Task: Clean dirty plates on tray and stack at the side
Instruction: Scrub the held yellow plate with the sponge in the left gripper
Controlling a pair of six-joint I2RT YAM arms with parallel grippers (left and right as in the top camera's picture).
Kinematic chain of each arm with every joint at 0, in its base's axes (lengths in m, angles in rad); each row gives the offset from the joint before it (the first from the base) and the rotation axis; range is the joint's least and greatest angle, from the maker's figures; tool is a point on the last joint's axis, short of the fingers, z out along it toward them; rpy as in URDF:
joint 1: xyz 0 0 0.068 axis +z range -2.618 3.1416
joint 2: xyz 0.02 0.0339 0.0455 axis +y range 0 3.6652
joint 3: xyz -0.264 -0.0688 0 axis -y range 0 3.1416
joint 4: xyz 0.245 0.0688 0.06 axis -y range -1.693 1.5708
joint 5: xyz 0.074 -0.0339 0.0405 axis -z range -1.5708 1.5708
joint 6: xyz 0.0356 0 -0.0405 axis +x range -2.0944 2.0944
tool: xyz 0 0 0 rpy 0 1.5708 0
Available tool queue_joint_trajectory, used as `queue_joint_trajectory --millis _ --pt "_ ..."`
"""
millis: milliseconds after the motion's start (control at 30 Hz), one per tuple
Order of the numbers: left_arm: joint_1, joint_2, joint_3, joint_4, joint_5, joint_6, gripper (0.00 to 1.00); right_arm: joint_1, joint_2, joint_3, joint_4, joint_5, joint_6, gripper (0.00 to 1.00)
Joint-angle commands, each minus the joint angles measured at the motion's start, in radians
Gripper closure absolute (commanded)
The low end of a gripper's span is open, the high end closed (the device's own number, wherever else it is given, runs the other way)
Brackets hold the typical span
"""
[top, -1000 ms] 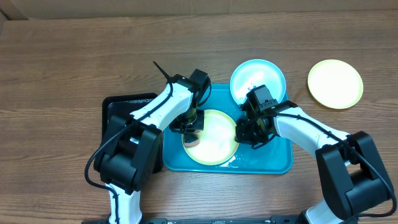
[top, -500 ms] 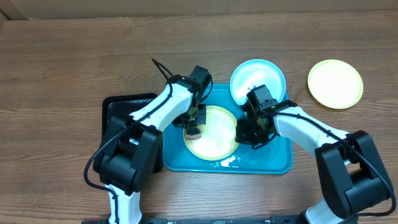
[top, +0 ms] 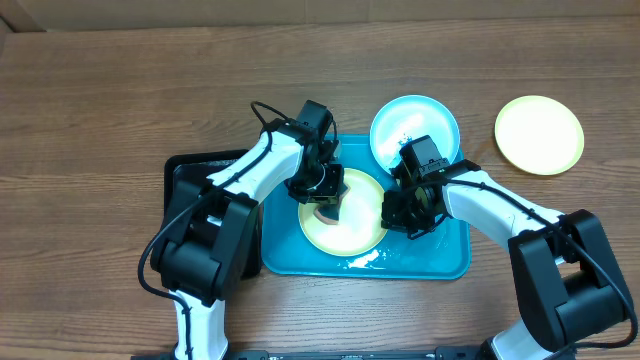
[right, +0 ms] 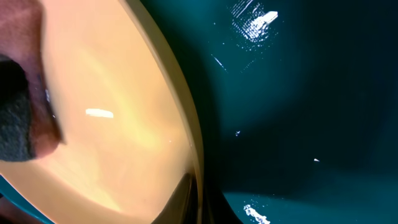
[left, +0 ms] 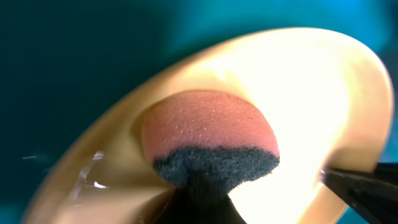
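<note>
Claws: two, both mine, both low over the turquoise tray.
Left claw: closed on the one sponge, its pink face pressed flat on the plate right below me and its dark scrub layer on the side toward my fingers.
Right claw: clamped on the right rim of that same plate; in the right wrist view the rim runs straight down into my jaws.
Plates: three in all, two yellow-green and one light blue.
Yellow-green plate: between my two claws, inside the tray, its centre pale and glossy.
Light blue plate: just beyond my right claw, at the tray's far edge and hanging partly over the rim, with faint specks near its middle.
Other yellow-green plate: well off to the outer side of my right claw, alone on the wooden table, outside the tray.
Trays: two; the turquoise one under both claws, with wet glints near its front edge, and a smaller black tray touching it on the outer side of my left arm.
</note>
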Motion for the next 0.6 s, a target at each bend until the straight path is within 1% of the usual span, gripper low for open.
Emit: queue_joint_trajectory --millis 0,300,467,567 --pt "-0.041 0.047 -0.025 -0.001 0.103 0.029 0.96 0.008 0.016 -0.009 -0.005 0.045 -0.031 0.96" --pt "-0.127 0.047 -0.025 -0.008 0.132 0.029 0.96 0.008 0.016 -0.009 -0.011 0.045 -0.031 0.96" --pt "-0.159 0.047 -0.025 -0.053 0.127 0.029 0.96 0.008 0.016 -0.009 -0.013 0.045 -0.031 0.96" --pt "-0.159 0.047 -0.025 -0.108 0.055 0.03 0.96 0.008 0.016 -0.009 -0.014 0.045 -0.031 0.96"
